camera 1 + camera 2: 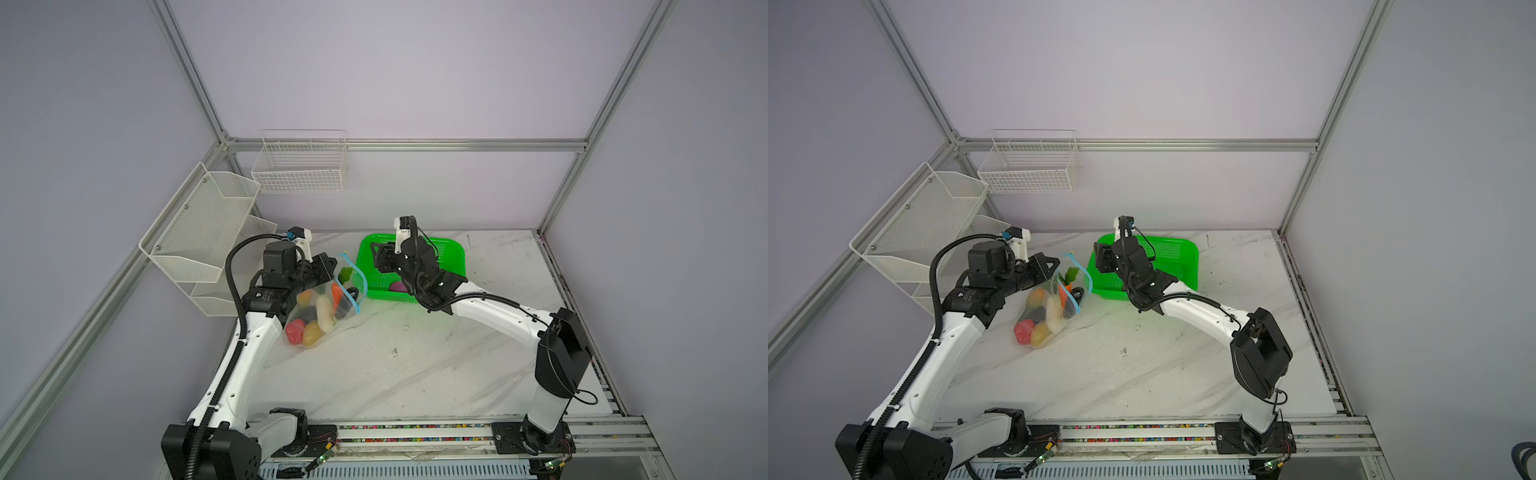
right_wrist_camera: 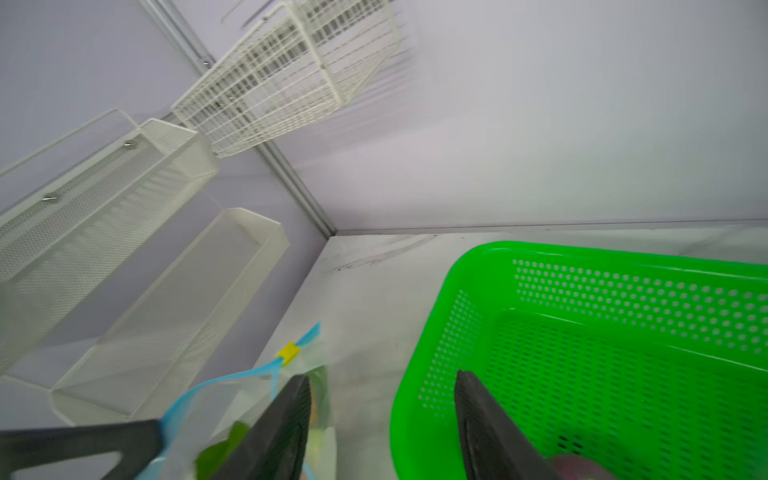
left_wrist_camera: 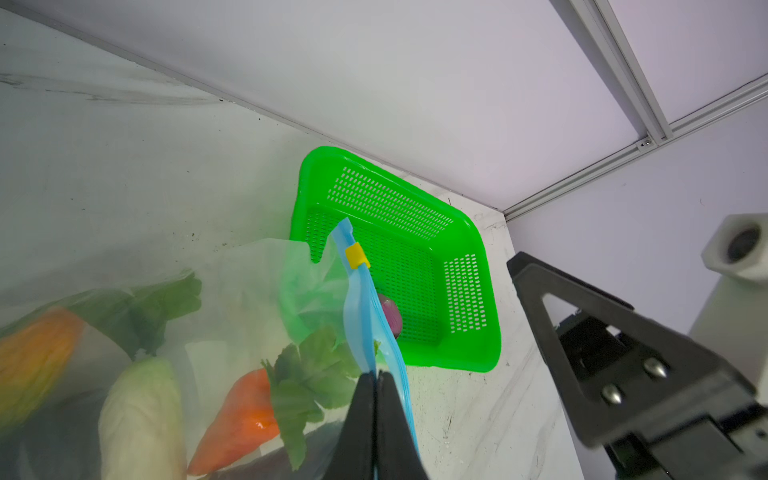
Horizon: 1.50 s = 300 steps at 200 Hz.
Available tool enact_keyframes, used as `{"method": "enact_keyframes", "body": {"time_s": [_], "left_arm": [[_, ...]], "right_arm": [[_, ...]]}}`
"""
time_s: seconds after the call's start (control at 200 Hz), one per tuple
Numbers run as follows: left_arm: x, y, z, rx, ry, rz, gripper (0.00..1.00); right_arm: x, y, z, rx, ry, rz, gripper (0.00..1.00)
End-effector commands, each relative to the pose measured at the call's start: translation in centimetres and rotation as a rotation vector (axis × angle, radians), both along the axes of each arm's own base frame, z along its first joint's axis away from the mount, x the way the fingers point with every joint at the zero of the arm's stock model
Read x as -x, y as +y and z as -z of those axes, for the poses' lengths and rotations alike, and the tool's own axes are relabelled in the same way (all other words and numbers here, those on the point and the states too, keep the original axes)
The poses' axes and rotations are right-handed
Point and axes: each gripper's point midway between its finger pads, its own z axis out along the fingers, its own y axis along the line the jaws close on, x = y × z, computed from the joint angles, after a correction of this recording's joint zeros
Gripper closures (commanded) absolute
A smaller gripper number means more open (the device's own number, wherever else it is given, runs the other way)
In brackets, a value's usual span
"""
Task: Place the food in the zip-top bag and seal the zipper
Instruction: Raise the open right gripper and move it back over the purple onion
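- Already bagged, judging by what shows through the clear zip-top bag [image 3: 257,270]: red pepper [image 1: 294,331], yellow potato [image 1: 312,333], white radish [image 1: 325,313], carrot [image 3: 241,415], green leaves [image 3: 311,370], plus a dark piece that looks like the eggplant [image 1: 306,312].
- Resting bottom-down on the table [image 1: 415,365], just beside the green basket [image 3: 390,199], with the mouth end raised and turned toward that basket.
- Left to load: one purple onion [image 3: 392,318], lying on the basket floor near the wall closest to the bag. No other food to be made out in there, though part of the floor hides behind the right arm in both top views.
- Pinching the zipper [image 3: 365,307] with the left tool [image 3: 376,382], jaws pressed together on the blue strip, so holding the mouth up.
- Hovering with the right tool [image 2: 382,374] over the basket corner nearest the bag, jaws spread and nothing between them. In the right wrist view, onion at the picture's edge beside one finger, not gripped.
- Not sealed: yellow slider tab [image 3: 356,256] parked near the end of the strip away from the left tool, and the two sides of the mouth bowed apart in both top views.
- Judged as near the end of loading, with sealing not begun: last piece to pick up and drop through the mouth, then the slider to be run along the whole zipper.
- Likely to need a firm hold on the strip during that run, given how limp and crinkly the plastic looks.
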Motion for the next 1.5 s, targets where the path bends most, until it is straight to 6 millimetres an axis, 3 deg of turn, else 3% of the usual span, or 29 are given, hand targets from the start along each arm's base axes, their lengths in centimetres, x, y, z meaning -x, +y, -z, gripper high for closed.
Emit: {"method": "enact_keyframes", "body": {"time_s": [0.0, 0.39, 0.64, 0.91, 1.03, 1.155, 1.38, 1.495], "left_arm": [[0.0, -0.2, -1.1, 0.015, -0.047, 0.01, 1.0], [-0.4, -0.1, -0.3, 0.008, -0.029, -0.001, 1.0], [-0.6, -0.3, -1.8, 0.008, -0.067, 0.014, 1.0], [-0.4, -0.2, -1.6, -0.004, -0.06, 0.018, 1.0], [-0.2, -0.2, -1.9, -0.006, -0.07, 0.016, 1.0], [0.0, -0.2, -2.1, -0.003, -0.074, 0.017, 1.0], [-0.2, -0.3, -2.5, 0.0, -0.081, 0.023, 1.0], [-0.3, -0.3, -2.8, 0.0, -0.085, 0.023, 1.0]], "right_arm": [[-0.7, -1.2, -0.9, 0.054, -0.002, -0.01, 0.42], [-4.2, -2.9, -2.9, -0.095, 0.0, -0.028, 0.39], [-7.2, -3.1, -5.1, -0.137, -0.049, -0.001, 0.39], [-7.4, -2.9, -7.5, -0.239, -0.06, -0.042, 0.4], [-7.8, -3.2, -5.7, -0.086, -0.027, -0.022, 0.4], [-7.0, -3.0, -3.9, 0.04, -0.012, -0.082, 0.39], [-7.9, -3.7, 2.5, 0.29, 0.171, -0.061, 0.4], [-8.4, -3.8, 4.9, 0.375, 0.274, -0.063, 0.4]]}}
